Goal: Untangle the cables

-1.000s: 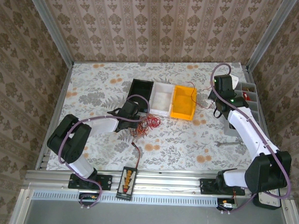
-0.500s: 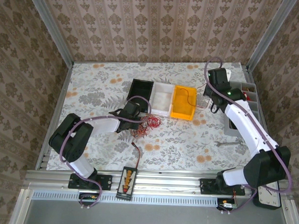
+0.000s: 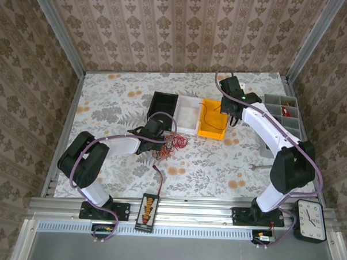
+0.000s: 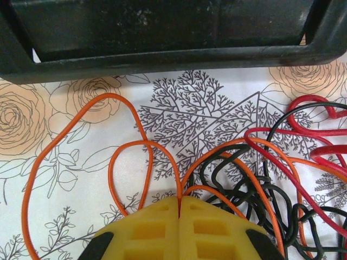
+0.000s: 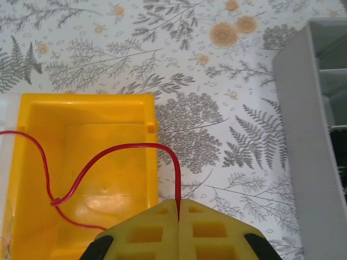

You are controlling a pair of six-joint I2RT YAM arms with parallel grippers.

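Left pincer [image 4: 179, 208] clamps orange cable [image 4: 104, 95]; right pincer [image 5: 178, 210] clamps red cable [image 5: 141, 144]; tangle [image 4: 255, 184] cut off rightward.

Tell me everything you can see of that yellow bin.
The yellow bin is an open-topped rectangular box of glossy plastic. It stands upright on the flowered table, with one side against a white bin. Its inside looks bare except for a thin red wire that loops over it, pinched in the shut right gripper above one corner. I cannot tell whether the wire touches the bin.
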